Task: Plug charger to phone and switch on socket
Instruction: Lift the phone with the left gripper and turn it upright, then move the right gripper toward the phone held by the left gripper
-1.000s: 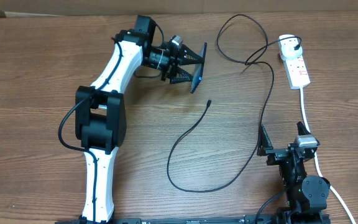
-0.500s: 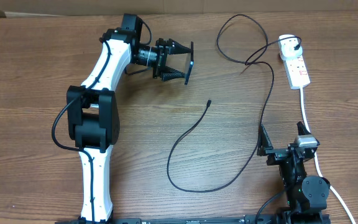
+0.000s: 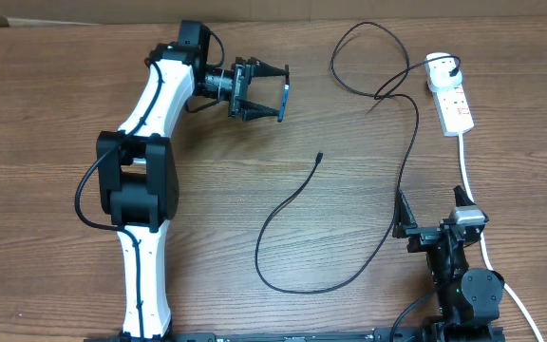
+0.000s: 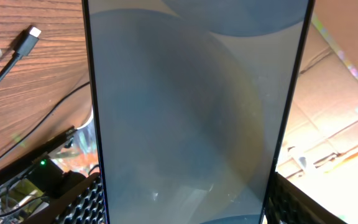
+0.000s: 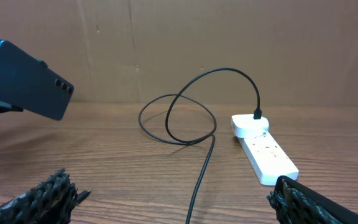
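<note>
My left gripper is shut on the phone, holding it on edge above the table's far middle. In the left wrist view the phone's blue-grey screen fills the frame between my fingers. In the right wrist view the phone hangs at upper left, its back showing. The black charger cable loops across the table; its connector tip lies free on the wood and shows in the left wrist view. Its plug sits in the white socket strip. My right gripper is open and empty at the near right.
The strip's thick white cord runs down the right side past my right arm. A cardboard wall stands behind the table. The cable loops lie left of the strip.
My left gripper has carried the phone up and to the left, away from the connector tip, and turned it. The right arm and cable have not moved.
</note>
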Tool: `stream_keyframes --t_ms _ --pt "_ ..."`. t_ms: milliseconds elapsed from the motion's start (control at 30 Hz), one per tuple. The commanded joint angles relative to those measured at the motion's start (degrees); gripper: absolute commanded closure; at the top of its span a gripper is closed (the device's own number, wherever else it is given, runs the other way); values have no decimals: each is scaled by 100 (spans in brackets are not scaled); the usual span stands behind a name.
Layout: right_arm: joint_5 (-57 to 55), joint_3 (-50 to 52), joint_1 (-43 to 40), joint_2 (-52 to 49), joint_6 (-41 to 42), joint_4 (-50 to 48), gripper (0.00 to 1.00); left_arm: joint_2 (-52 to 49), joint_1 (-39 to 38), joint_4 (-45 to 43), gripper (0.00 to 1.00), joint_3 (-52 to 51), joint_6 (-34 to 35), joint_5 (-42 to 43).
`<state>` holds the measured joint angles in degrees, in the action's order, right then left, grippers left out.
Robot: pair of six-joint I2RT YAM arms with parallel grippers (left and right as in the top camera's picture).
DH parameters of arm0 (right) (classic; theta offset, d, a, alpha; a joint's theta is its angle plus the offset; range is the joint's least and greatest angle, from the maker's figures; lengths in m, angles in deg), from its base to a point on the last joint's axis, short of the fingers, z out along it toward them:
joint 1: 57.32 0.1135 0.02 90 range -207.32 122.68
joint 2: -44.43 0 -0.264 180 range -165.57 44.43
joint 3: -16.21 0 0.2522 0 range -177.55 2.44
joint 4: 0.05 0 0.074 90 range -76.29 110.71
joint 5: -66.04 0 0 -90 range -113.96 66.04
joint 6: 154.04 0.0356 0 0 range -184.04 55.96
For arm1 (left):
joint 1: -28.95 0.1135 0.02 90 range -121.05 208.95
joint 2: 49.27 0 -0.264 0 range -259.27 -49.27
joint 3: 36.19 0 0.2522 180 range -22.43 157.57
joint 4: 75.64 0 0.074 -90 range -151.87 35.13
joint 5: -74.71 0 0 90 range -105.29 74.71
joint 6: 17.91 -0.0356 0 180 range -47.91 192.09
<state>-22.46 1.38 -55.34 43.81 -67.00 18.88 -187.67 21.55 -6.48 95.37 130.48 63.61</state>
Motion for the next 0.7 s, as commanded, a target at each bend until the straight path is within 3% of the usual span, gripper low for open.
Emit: stream_keyframes --t_ms 0,400,500,667 --pt "4 59 22 46 9 -33 0 321 105 -17 39 87 -68 498" --pt "96 59 22 46 13 -76 0 321 195 -20 39 87 -225 839" --pt "1244 59 22 46 15 -299 0 321 267 -22 39 87 -258 837" --pt "4562 59 22 46 13 -920 0 321 339 -20 39 87 -354 839"
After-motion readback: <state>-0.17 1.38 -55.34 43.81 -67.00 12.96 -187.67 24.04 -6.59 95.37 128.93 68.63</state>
